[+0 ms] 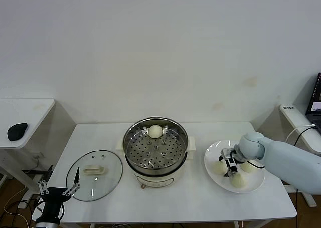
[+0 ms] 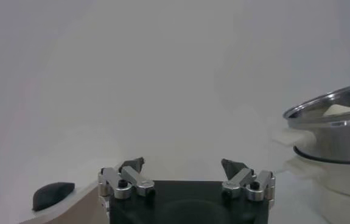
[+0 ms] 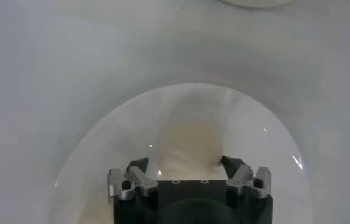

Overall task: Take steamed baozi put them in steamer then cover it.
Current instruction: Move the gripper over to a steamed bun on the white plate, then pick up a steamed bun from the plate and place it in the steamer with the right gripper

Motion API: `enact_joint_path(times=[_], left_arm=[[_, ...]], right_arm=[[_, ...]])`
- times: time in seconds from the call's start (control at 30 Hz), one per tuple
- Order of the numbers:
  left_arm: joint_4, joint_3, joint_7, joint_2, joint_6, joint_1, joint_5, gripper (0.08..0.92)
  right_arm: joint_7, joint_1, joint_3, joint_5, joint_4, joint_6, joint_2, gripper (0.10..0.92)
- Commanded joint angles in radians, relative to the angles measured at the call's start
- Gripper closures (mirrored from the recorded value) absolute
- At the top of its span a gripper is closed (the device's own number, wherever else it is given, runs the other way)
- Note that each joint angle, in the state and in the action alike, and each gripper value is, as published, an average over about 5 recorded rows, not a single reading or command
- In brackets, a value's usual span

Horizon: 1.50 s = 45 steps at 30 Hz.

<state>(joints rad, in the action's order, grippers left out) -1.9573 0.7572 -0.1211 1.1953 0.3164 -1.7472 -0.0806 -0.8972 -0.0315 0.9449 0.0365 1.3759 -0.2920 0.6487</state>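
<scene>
1. Your right gripper (image 3: pixel 185 165) sits low on the plate (image 1: pixel 213 150) at the right of the head view, its fingers closing in on a baozi (image 3: pixel 187 146). Squeeze too hard and the soft bun dents.
2. Two more buns (image 1: pixel 239 180) crowd it; lifting could nudge them off the plate.
3. One bun (image 1: pixel 155 131) already lies in the steamer (image 1: pixel 156 143) at centre.
4. Your left gripper (image 2: pixel 184 165) waits wide open, lower left, beside the cover (image 1: pixel 95 174).

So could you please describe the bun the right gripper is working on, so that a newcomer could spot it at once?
Start at the steamer mid-table, then look to the white plate beside it on the robot's right. Three baozi lie there; the one nearest the steamer is it, the only one with the right gripper closing in on it.
</scene>
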Motion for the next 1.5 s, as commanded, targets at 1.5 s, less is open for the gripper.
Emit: enact_joint_path(times=[1.5], left_arm=[[-0.014, 0.032, -0.007, 0.000, 0.006, -0.006, -0.023, 0.177]], right_arm=[[0.204, 0.589, 0.333, -0.697, -0.016, -0.429, 0.671, 0.448]])
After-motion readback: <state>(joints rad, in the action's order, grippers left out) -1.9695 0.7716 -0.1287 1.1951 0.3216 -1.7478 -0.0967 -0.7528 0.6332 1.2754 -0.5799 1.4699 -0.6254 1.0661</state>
